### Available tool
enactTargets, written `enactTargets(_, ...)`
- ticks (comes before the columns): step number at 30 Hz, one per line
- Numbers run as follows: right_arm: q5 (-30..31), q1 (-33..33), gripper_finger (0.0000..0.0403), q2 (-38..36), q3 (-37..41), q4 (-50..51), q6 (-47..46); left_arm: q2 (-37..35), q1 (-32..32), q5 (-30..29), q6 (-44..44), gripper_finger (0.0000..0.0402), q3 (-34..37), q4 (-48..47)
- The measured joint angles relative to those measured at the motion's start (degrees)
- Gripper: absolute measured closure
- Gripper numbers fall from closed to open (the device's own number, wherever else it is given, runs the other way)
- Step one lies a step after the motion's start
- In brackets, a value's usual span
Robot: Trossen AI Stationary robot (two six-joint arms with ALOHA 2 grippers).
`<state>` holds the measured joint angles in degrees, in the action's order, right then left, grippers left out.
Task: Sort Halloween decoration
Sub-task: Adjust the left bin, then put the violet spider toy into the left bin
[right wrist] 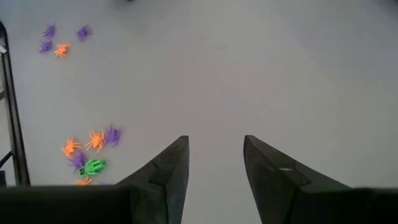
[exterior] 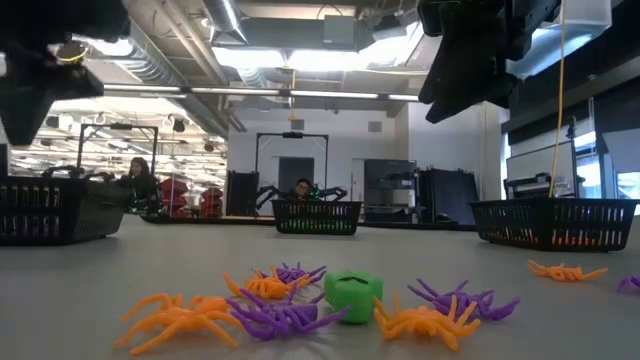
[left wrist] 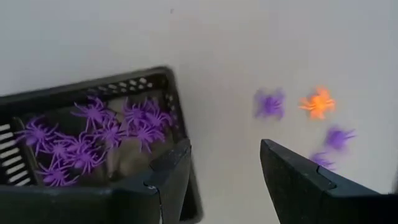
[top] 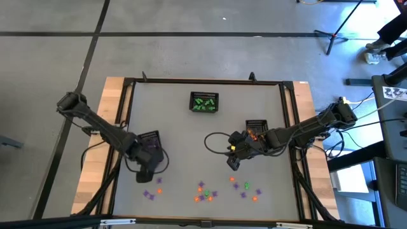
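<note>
Small plastic spiders in purple and orange, and small green figures, lie loose on the table near its front edge [top: 203, 192] [exterior: 300, 300]. My left gripper [top: 147, 172] [left wrist: 224, 165] hangs open above the table just in front of the left black basket [top: 150, 140], empty, with purple and orange spiders [left wrist: 292, 106] lying beyond it. My right gripper [top: 233, 163] [right wrist: 214, 155] stands open and empty over bare table, in front of the right basket [top: 256, 129]. A cluster of spiders [right wrist: 90, 149] lies off to its side.
The left basket [left wrist: 93, 137] holds purple spiders, the far middle basket [top: 204, 102] green trinkets, and the right basket [exterior: 555, 222] orange ones. A black cable [top: 216, 141] loops above the table by the right arm. People are in the room beyond the table.
</note>
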<state>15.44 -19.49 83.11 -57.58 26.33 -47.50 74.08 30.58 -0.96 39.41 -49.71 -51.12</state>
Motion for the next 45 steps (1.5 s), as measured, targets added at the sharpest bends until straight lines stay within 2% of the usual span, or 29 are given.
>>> enactTargets(9, 0.6, 0.0, 0.0253, 0.0, 0.0, 0.0, 1.5, 4.0, -2.3, -2.9, -0.3, 0.0214, 5.0, -2.2)
enactTargets(14, 0.5, 0.0, 0.0253, 0.0, 0.0, 0.0, 1.4, 3.9, -4.7, -6.0, 0.5, 0.0214, 5.3, -5.5)
enactTargets(18, 0.5, 0.0, 0.0253, 0.0, 0.0, 0.0, 1.4, 3.9, -5.9, -5.8, -1.1, 0.0214, 4.9, -6.0)
enactTargets(22, 0.4, 0.0, 0.0253, 0.0, 0.0, 0.0, 1.4, 3.7, -5.8, -4.6, -1.2, 0.0214, 1.0, -7.9)
enactTargets(25, 0.5, 0.0, 0.0253, 0.0, 0.0, 0.0, 1.4, 2.5, -5.6, -7.5, 3.4, 0.0214, -4.1, -15.3)
enactTargets(27, 1.0, 0.0, 0.0253, 0.0, 0.0, 0.0, 1.4, 1.1, -4.9, -10.4, 4.7, 0.0214, -7.8, -15.8)
enactTargets(31, 2.0, 0.0, 0.0253, 0.0, 0.0, 0.0, 1.5, 0.1, -1.2, -13.2, 0.7, 0.0214, -11.8, -9.7)
enactTargets(35, 2.6, 0.0, 0.0253, 0.0, 0.0, 0.1, 2.6, 1.7, 3.6, -13.5, -5.7, 0.0214, -10.7, -3.3)
enactTargets(38, 3.0, 0.0, 0.0253, 0.0, 0.0, 0.1, 2.8, 4.3, 6.0, -13.9, -5.7, 0.0214, -8.3, -0.1)
enactTargets(41, 3.4, 0.0, 0.0253, 0.0, 0.0, 0.2, 2.8, 7.0, 7.5, -12.5, -4.9, 0.0214, -5.4, 6.9)
enactTargets(45, 3.5, 0.0, 0.0253, 0.0, 0.0, 0.2, 2.9, 11.2, 8.7, -10.9, -1.0, 0.0214, -1.9, 14.3)
